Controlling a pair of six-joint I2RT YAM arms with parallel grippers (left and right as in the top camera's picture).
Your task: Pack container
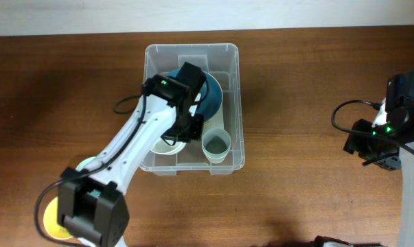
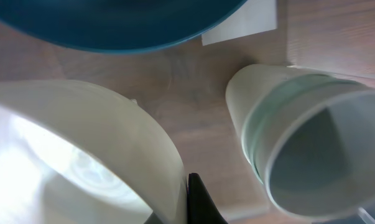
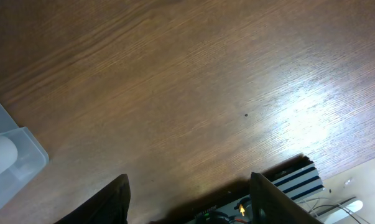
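Clear rectangular container (image 1: 193, 46), upright, open-topped.

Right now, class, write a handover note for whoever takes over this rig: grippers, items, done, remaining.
Left gripper: shut, inside the container at the rim of the white bowl; grip unclear.
Right gripper: open, empty, over bare table.
Done: blue bowl, white bowl and cup in the container.
To do: yellow item and pale item outside it, lower left of overhead view.
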